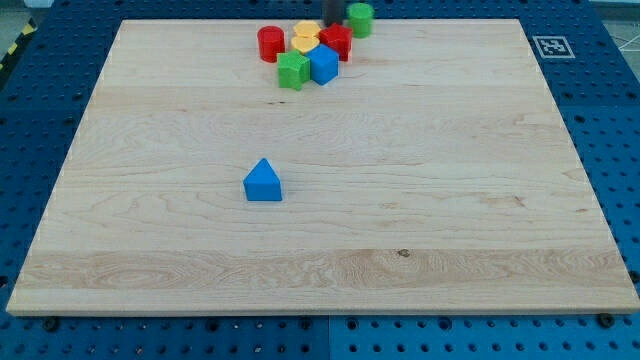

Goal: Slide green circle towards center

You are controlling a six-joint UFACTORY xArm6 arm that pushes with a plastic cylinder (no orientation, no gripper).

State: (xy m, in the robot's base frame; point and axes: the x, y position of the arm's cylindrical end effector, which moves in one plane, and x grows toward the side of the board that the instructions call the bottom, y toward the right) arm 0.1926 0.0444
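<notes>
You see a pale wooden bench [320,240] with soft grain lines, lying on a blue plate full of small holes [40,120]; a black-and-white square tag [551,45] sits at its top right corner. The green circle [360,18] is a short round block at the view's top edge. My tip [330,27] is a dark rod just left of it, at the red block [336,42]; the end effector has no jaws and holds nothing. Packed close by are a yellow block [306,37], a red cylinder [270,43], a green block [292,70] and a blue cube [323,64]; a blue triangle [262,181] sits alone, well apart, near the middle.
</notes>
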